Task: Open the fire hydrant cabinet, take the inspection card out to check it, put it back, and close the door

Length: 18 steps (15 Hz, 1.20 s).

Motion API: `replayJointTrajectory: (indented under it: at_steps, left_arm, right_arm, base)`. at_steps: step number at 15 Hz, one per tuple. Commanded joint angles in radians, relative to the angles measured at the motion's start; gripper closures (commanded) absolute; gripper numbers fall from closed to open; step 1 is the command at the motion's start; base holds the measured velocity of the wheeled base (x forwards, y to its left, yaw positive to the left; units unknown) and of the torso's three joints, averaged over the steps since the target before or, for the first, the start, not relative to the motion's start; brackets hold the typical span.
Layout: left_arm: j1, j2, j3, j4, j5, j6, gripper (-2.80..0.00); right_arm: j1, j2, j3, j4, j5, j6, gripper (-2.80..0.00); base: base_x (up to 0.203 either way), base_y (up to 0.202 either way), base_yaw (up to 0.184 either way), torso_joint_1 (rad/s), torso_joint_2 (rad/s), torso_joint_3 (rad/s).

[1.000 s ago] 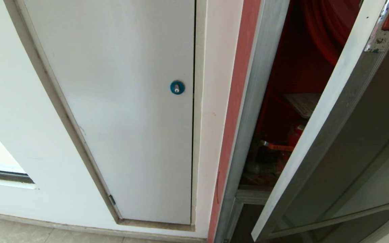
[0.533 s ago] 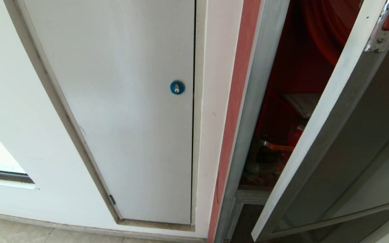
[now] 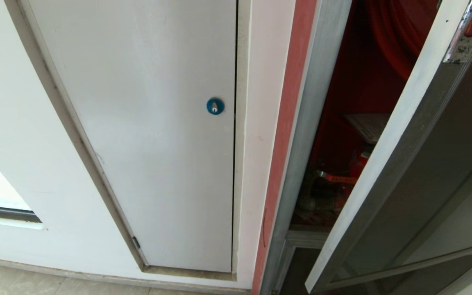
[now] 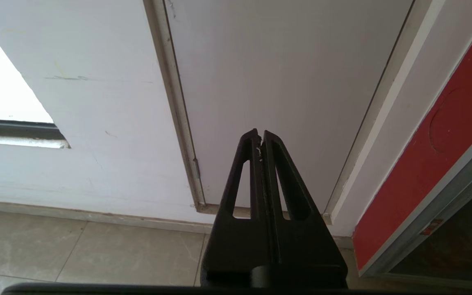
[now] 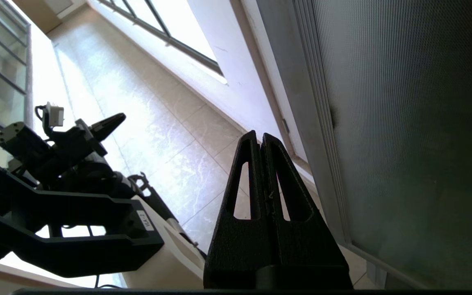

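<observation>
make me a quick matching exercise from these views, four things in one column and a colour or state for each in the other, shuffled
Things:
1. door
2. round lock
3. left pincer
4. inspection card

Colour or state:
a. blue
b. lying on a ledge inside the fire hydrant cabinet
c. standing ajar
d. shut, holding nothing

Pairs: 1-c, 2-a, 3-d, 4-b

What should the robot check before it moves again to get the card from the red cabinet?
1. Door open: ok, it stands ajar.
2. Card in sight: ok, it lies on a ledge inside the cabinet.
3. Right gripper empty: ok, shut on nothing, beside the door's glass.
4. Right gripper ready to grab: not ok, fingers closed.
5. Left gripper out of the way: ok, shut, by the white panel.
6. Gap wide enough for the arm: cannot tell.
</observation>
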Motion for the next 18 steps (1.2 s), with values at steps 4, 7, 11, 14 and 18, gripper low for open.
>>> replayJointTrajectory:
  at_steps: [4,7,11,14,18]
  left_arm:
    - [0.000,0.001,0.002,0.000,0.000,0.000,0.00]
    - [0.000,0.001,0.002,0.000,0.000,0.000,0.00]
    - [0.000,0.001,0.002,0.000,0.000,0.000,0.00]
    - [0.002,0.001,0.002,0.000,0.000,0.000,0.00]
    - [0.001,0.001,0.002,0.000,0.000,0.000,0.00]
  right_arm:
    - [0.141,0.092,-0.068,-0.014,-0.101,-0.001,0.00]
    - [0.159,0.142,-0.093,-0.056,-0.113,0.001,0.00]
    - [0.164,0.245,-0.170,-0.077,-0.126,0.005,0.00]
    - [0.168,0.316,-0.224,-0.079,-0.140,0.008,0.00]
    - [0.168,0.395,-0.295,-0.100,-0.172,0.010,0.00]
  base:
    - [0.000,0.000,0.000,0.000,0.00,0.000]
    - [0.000,0.000,0.000,0.000,0.00,0.000]
    - [0.000,0.000,0.000,0.000,0.00,0.000]
    - [0.000,0.000,0.000,0.000,0.00,0.000]
    - [0.000,0.000,0.000,0.000,0.00,0.000]
